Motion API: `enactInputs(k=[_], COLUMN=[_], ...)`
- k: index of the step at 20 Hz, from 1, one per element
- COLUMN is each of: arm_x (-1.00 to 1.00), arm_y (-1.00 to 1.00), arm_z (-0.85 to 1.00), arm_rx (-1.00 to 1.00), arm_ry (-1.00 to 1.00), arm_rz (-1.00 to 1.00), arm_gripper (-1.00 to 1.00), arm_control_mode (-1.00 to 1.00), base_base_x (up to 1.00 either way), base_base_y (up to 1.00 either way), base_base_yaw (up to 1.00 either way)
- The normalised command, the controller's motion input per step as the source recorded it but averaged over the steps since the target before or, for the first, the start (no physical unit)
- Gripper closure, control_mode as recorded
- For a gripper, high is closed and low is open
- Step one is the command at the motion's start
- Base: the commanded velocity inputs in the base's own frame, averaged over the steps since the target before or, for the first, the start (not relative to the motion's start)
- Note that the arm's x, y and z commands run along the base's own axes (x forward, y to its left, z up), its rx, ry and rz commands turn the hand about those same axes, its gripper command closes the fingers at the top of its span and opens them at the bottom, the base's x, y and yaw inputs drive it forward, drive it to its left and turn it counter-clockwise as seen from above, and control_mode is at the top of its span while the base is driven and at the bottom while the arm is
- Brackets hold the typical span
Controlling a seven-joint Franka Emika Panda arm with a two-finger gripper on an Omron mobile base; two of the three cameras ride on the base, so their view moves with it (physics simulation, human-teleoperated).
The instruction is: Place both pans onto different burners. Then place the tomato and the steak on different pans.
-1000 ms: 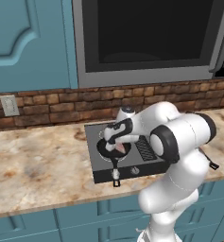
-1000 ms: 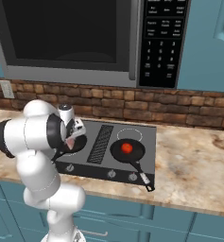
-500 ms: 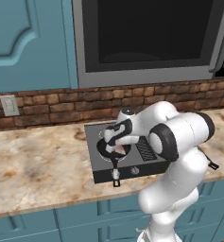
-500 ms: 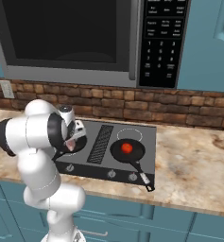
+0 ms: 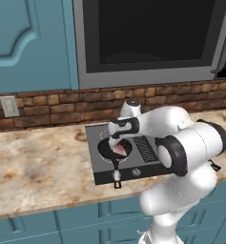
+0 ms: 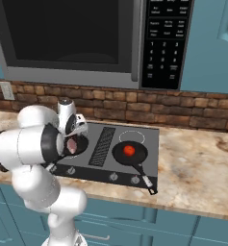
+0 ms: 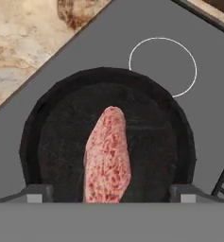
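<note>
Black cast-look pans are sitting on two burners of the grey cooktop [image 6: 149, 139], which is lying on the speckled stone surface [image 5: 38, 171] under a microwave [image 6: 86, 38]. In the hand view, the steak [image 7: 107, 156] is lying inside the left pan [image 7: 52, 137], its long side running toward the camera, and the end effector [image 7: 108, 194] is hanging over it with its fingertips [image 7: 38, 194] spread wide, one at either side of the meat and touching neither it nor the pan. A small white burner ring [image 7: 163, 66] is showing bare just beyond that pan's rim. From the left base view, the end effector [image 5: 115, 141] is reaching down over the steak [image 5: 119, 149] in the pan [image 5: 115, 148], whose handle is pointing toward the front knobs. From the right base view, the tomato [image 6: 129, 150] is resting in the middle of the right pan [image 6: 130, 153], with the ribbed vent [image 6: 102, 146] lying between the two pans and another bare ring [image 6: 132, 137] just behind it.
</note>
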Motion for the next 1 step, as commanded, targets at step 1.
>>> enactInputs(k=[1], arm_x=[-0.16], arm_y=[-0.03], arm_z=[0.44], arm_rx=[0.00], arm_ry=[0.00], arm_rz=[-0.03], arm_gripper=[-1.00], arm_control_mode=[-1.00], base_base_x=[0.00], base_base_y=[0.00], base_base_yaw=[0.00])
